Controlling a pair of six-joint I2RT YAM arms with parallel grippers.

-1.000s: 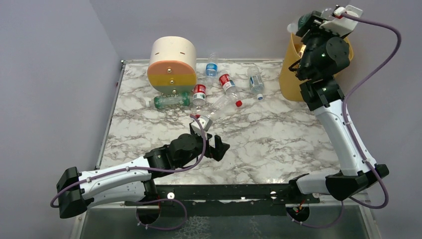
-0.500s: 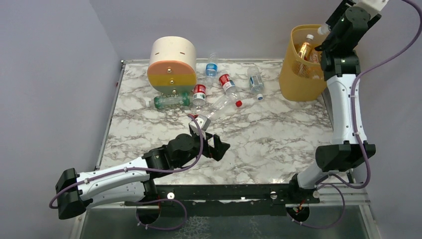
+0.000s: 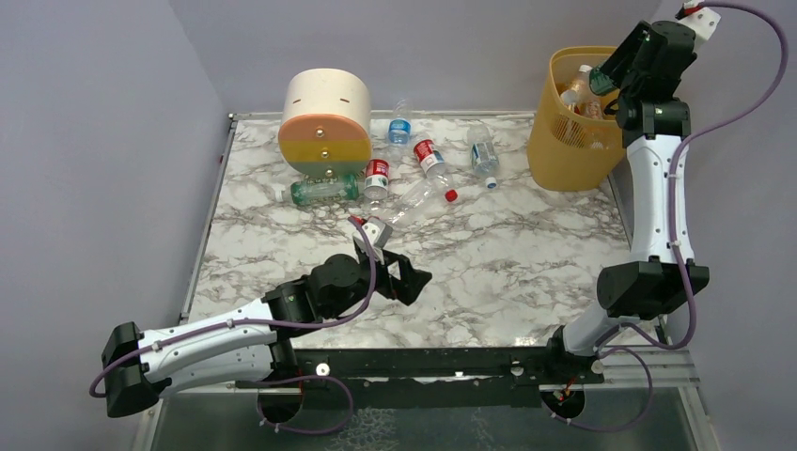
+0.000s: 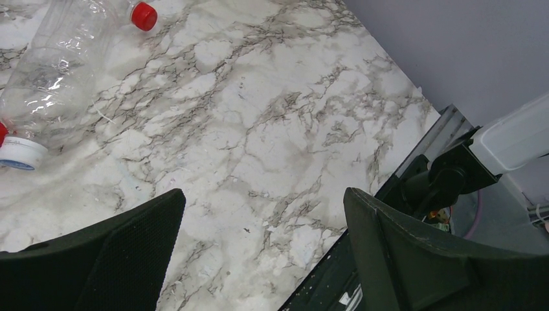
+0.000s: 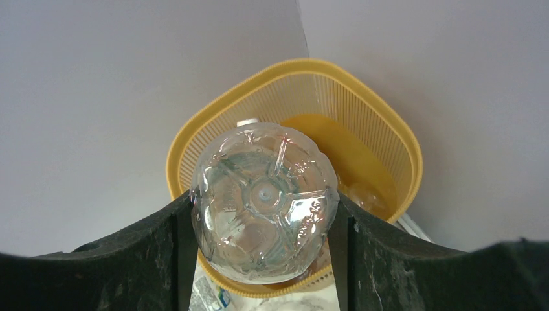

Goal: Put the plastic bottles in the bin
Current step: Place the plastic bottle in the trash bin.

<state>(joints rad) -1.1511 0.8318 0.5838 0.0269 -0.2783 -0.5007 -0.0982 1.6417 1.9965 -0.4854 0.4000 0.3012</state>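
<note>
Marble-patterned white and grey table top [image 3: 526, 272] carries the loose items. A round drawer unit in cream, orange, yellow and green bands [image 3: 324, 117] sits far left. Six plastic bottles lie scattered by it and to its right:
- green-tinted bottle [image 3: 324, 191], on its side at the unit's foot
- red-labelled bottle [image 3: 377, 175], just beside the green one
- second red-labelled bottle [image 3: 429, 156]
- small blue-labelled bottle [image 3: 400, 129], near the far edge
- clear bottle [image 3: 483, 154], closest to the bin
- crushed clear bottle with a white cap [image 3: 418, 199], nearest the arms

The tall translucent yellow-orange plastic bin [image 3: 554, 141], with a flared rounded-square rim, stands at the far right corner, well apart from the drawer unit. An orange bottle with a white cap [image 3: 576, 92] is inside it.

The left gripper [image 3: 406, 279] hangs well above bare marble near the crushed bottle, jaws spread wide with nothing between them. Its wrist view puts that bottle up and left of the fingers [image 4: 129, 259], apart from them.

The right gripper [image 3: 606, 77] is raised over the bin's rim. Its fingers [image 5: 388, 259] are pinching a clear ribbed plastic bottle [image 5: 264, 201] by the body on both sides. The bottle's base faces the wrist camera and the rest points down into the bin's mouth, so it blocks most of the view inside.
</note>
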